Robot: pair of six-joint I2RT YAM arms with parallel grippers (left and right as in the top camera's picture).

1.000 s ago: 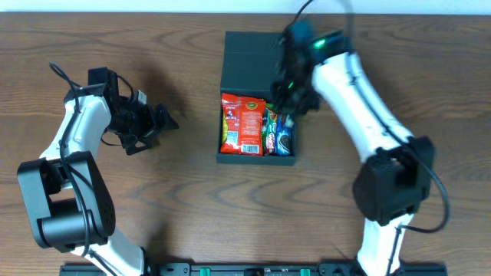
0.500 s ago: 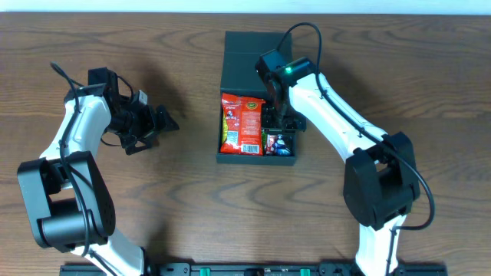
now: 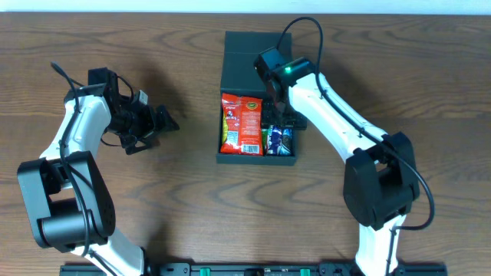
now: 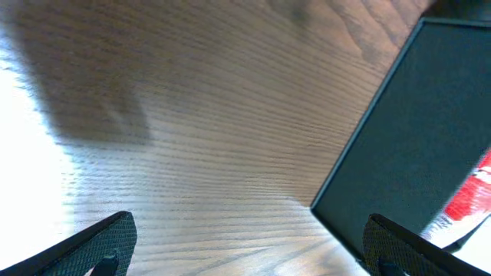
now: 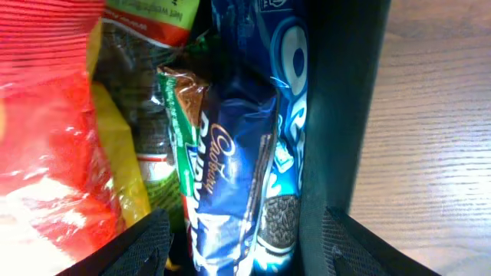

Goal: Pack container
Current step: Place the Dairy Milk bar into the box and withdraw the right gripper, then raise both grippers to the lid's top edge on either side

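Observation:
The container, a dark square box, sits at the table's middle with its lid flap folded back. Inside are a red snack packet on the left and blue packets on the right. My right gripper hovers over the box's right side. In the right wrist view this gripper is open, its fingers either side of a blue Cadbury packet and an Oreo packet, next to the container wall. My left gripper rests open left of the box, holding nothing.
The left wrist view shows bare wood grain between the left gripper's spread fingers, with the container's dark side and a bit of red packet at the right. A green-and-yellow packet lies among the snacks.
My right arm swung left over the box and lowered in with a blue packet. Its jaws have now opened, leaving the packet standing in the box. The left arm has not moved.

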